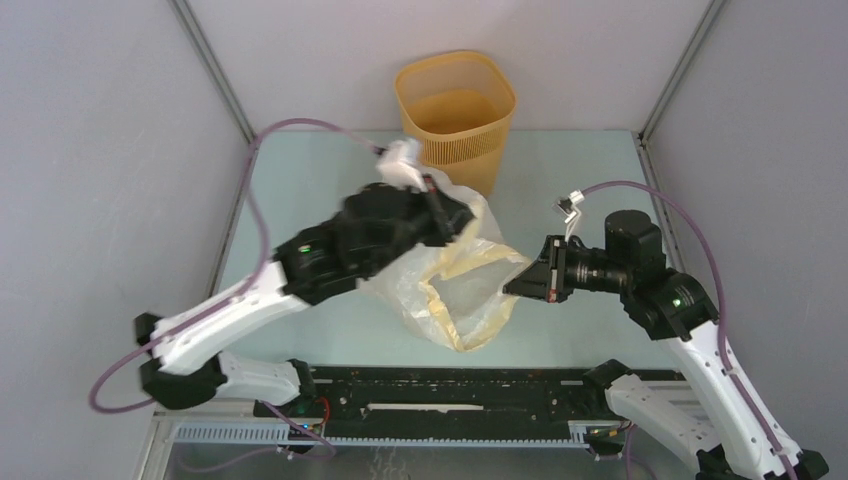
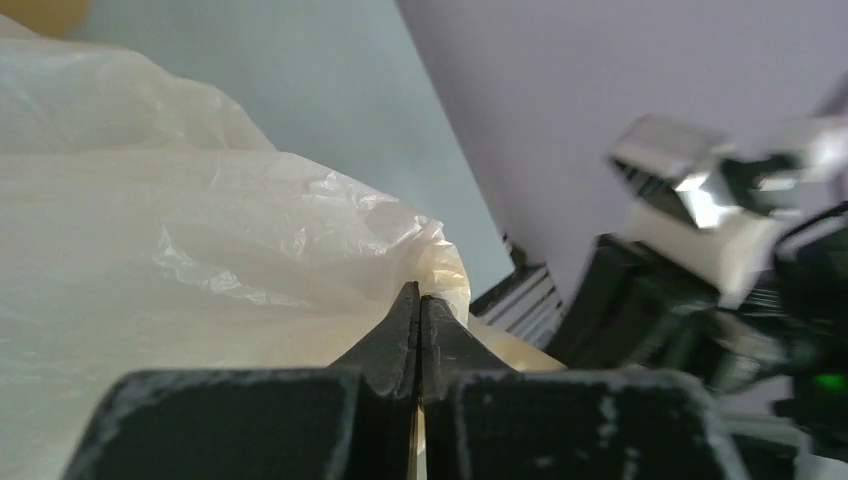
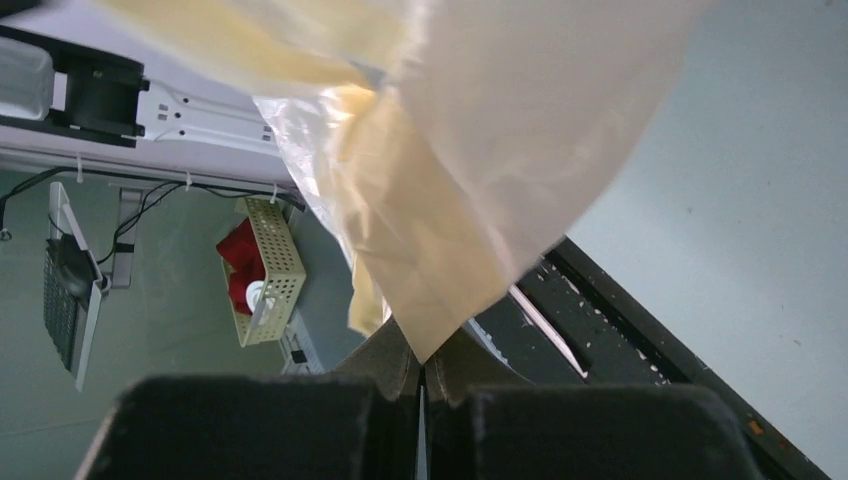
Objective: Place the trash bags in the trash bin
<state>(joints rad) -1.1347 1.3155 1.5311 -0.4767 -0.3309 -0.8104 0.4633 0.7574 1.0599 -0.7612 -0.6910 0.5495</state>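
The left arm (image 1: pixel 250 300) stretches forward and rightward, the right arm (image 1: pixel 700 345) bends inward over the desk (image 1: pixel 310 190). The left claw (image 1: pixel 462 222) is clamped on the bag (image 1: pixel 470 300) rim and the right claw (image 1: pixel 512 287) on its opposite edge; the bag sags between them, just before the bin (image 1: pixel 455 105)

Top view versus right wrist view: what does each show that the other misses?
Only the top view: the bin at the far edge of the table, and the left end effector at the far side of the bag. Only the right wrist: a slotted basket with something red in it, off the table. Both: the bag, with the right end effector shut on its yellow rim, and the table.
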